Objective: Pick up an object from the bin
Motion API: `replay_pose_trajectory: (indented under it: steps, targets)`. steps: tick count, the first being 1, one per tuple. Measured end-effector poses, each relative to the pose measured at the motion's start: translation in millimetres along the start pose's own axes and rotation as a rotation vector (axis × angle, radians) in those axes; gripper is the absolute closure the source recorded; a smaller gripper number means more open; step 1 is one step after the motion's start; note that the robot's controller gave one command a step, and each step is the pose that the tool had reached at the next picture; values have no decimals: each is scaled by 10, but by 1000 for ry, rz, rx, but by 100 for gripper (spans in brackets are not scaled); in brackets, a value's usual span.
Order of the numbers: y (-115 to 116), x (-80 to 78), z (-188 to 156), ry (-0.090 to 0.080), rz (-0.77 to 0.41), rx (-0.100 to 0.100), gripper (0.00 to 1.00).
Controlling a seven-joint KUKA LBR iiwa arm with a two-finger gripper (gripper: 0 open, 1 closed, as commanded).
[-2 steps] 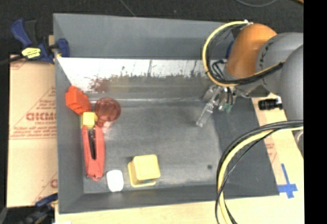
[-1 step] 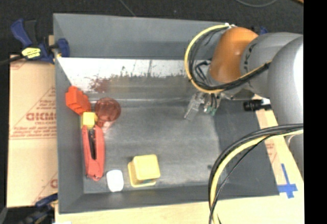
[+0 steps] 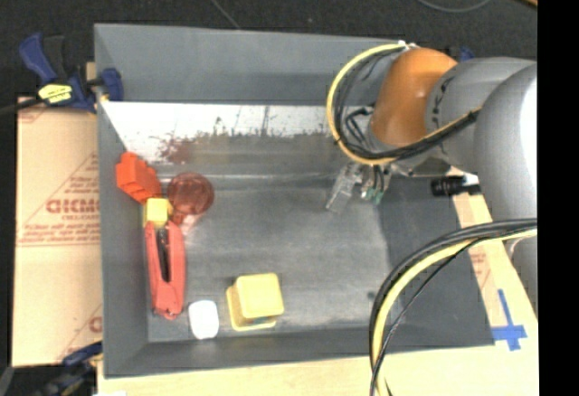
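My gripper [image 3: 348,188] hangs low over the right part of the bin floor, just below the orange wrist cover. Nothing shows between its fingers. No loose thing lies under it; the nearest ones are well to its left. A yellow square block [image 3: 256,299] lies near the front wall. A clear pink round cup [image 3: 190,194] sits at the left, beside an orange block [image 3: 136,175].
Along the left wall lies a long red tool [image 3: 166,268] with a small yellow cube [image 3: 156,211] at its top end. A small white piece [image 3: 204,318] rests in the front left corner. The arm and its cables cover the bin's right side.
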State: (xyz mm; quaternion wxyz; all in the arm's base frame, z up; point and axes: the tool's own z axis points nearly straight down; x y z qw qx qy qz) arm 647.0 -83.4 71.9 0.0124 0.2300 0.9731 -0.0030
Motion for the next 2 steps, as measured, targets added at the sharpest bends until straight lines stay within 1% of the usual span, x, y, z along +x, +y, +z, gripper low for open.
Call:
replay_pose_trajectory:
  steps: [1,2]
  targets:
    - [-14,16,-223,7,-1,3,100]
    - [-3,-15,-615,1,-3,-1,100]
